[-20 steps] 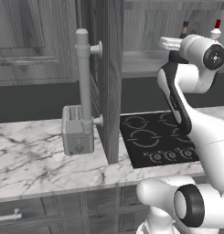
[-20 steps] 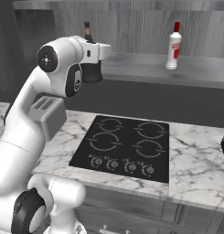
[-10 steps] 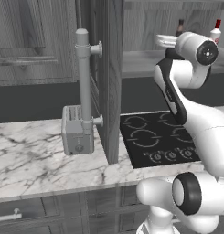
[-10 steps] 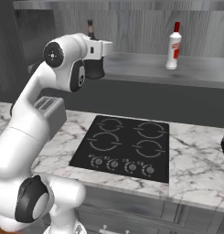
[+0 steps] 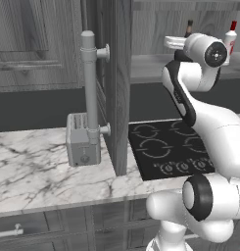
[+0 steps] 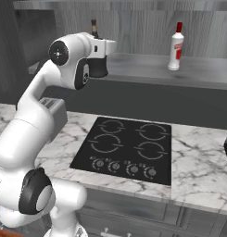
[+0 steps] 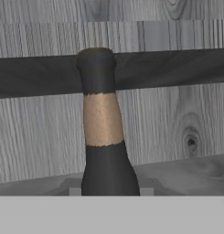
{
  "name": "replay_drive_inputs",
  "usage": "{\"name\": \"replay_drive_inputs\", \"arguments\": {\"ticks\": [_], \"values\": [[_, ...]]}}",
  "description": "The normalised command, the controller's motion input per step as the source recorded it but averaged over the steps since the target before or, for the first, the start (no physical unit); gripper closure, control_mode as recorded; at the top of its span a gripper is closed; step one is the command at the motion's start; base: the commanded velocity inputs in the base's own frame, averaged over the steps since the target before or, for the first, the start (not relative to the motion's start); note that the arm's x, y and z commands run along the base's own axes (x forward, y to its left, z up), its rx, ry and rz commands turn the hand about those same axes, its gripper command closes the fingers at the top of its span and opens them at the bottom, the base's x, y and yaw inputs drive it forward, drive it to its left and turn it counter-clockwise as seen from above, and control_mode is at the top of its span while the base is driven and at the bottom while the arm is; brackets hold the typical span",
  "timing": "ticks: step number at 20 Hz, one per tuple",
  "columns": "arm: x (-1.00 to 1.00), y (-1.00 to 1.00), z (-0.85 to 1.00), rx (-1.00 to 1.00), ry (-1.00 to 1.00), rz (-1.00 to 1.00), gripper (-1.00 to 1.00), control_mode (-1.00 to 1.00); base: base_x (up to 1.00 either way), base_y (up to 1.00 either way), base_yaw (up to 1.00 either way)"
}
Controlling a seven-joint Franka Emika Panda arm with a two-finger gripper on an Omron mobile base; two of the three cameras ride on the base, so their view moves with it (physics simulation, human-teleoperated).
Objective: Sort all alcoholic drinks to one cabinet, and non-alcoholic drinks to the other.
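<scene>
Fingers of the hand [image 6: 98, 69] sit narrowed around the dark bottle [image 7: 104, 137], gripping its body low down while the long neck with its tan band and dark cap rises straight ahead in the hand view. From the right base view, the bottle's neck [image 6: 94, 28] pokes up just behind the hand's white housing, above the grey cabinet shelf [image 6: 147, 69]. Well off to the hand's right on that same shelf stands the white bottle [image 6: 176, 46] with red cap and red label, upright and apart from the arm. Below the hand lies the black cooktop [image 6: 126, 148] set in the marble desk [image 6: 198, 157]. Left of the hand, the open cabinet door [image 5: 116, 83] hangs edge-on, with a grey toaster [image 5: 82, 139] beside it on the desk.
</scene>
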Motion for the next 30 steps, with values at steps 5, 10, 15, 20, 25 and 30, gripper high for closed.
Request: {"name": "replay_drive_inputs", "arguments": {"ticks": [5,10,15,20,25,30], "values": [[0.21,0.0,0.0,0.0,0.0,0.0,1.0,-1.0,0.0,0.0,0.0],[0.22,-0.01,0.0,0.0,0.0,0.0,1.0,-1.0,0.0,0.0,0.0],[0.2,-0.02,0.0,0.0,0.0,0.0,1.0,-1.0,0.0,0.0,0.0],[0.21,-0.05,0.0,0.0,0.0,0.0,1.0,-1.0,0.0,0.0,0.0],[0.21,-0.08,0.0,0.0,0.0,0.0,1.0,-1.0,0.0,0.0,0.0],[0.22,-0.07,0.0,0.0,0.0,0.0,1.0,-1.0,0.0,0.0,0.0]]}}
